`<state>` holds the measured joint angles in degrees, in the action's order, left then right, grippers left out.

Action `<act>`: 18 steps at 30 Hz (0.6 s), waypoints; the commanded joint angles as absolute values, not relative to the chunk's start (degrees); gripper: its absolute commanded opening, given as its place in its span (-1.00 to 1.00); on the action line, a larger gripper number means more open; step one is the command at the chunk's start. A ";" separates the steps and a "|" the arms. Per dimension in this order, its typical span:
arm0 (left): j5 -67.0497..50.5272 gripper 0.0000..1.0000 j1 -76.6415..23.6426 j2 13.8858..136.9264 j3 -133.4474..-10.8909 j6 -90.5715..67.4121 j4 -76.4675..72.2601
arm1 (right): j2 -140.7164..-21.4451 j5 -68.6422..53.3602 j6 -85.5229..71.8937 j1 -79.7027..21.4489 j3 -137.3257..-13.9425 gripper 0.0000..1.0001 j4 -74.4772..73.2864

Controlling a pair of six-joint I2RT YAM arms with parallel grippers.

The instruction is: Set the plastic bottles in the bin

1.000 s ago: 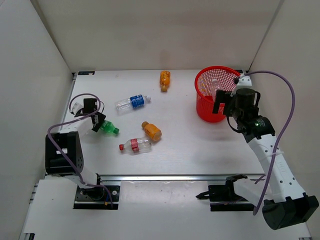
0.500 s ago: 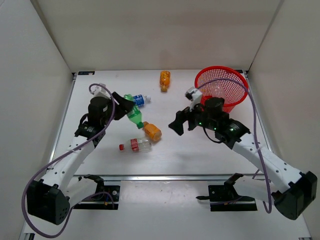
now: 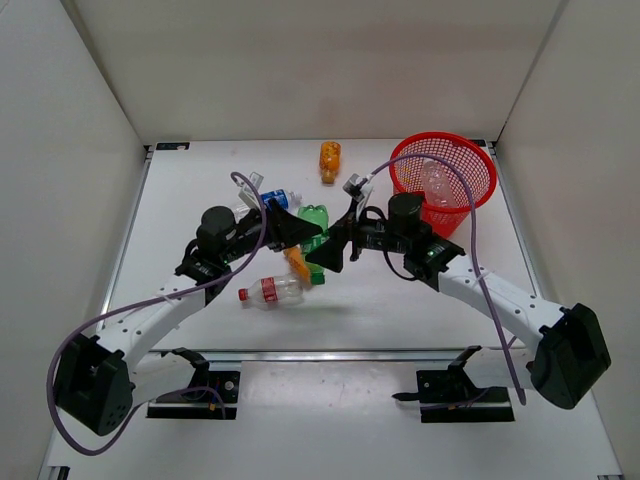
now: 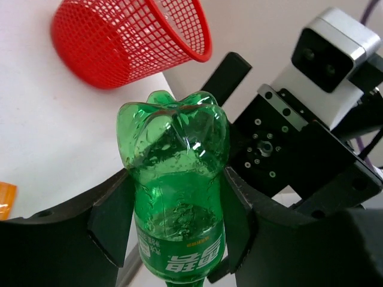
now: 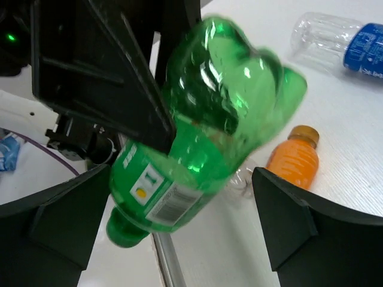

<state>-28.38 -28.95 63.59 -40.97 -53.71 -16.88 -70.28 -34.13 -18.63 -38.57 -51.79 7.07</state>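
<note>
Held above the desk (image 3: 400,300), green bottle (image 4: 173,143) clenched at the label by the left pincer (image 4: 179,203), side turned toward the right pincer (image 5: 173,197), spread wide and gripping nothing just beside it. Looks like a handover bound for the bin (image 3: 480,165) at far right, clear bottle (image 3: 437,182) already inside. Close squarely on the body before loosening the left grip. Lying on the desk: two orange bottles (image 3: 329,160), blue-labelled bottle (image 3: 280,198), red-labelled bottle (image 3: 270,291).
</note>
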 commanded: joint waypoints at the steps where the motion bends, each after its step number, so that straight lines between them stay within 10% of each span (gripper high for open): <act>1: -34.45 -0.38 -30.14 63.10 -38.85 -57.39 -25.48 | -72.24 -35.85 -22.85 -38.59 -52.21 0.97 16.07; 7: -34.37 -0.33 -30.85 63.55 -38.85 -55.20 -22.59 | -74.44 -36.57 -28.56 -38.06 -51.94 0.30 19.17; 11: -33.49 0.20 -28.74 61.00 -38.66 -55.02 -20.32 | -74.71 -37.96 -30.84 -35.17 -51.60 -0.22 17.05; 12: -33.57 0.37 -28.48 60.30 -38.93 -54.15 -19.43 | -74.62 -38.32 -31.63 -34.03 -51.24 -0.81 17.14; 18: -33.22 0.51 -25.40 57.92 -41.04 -52.11 -15.29 | -71.37 -37.70 -32.26 -29.28 -49.48 -0.99 15.57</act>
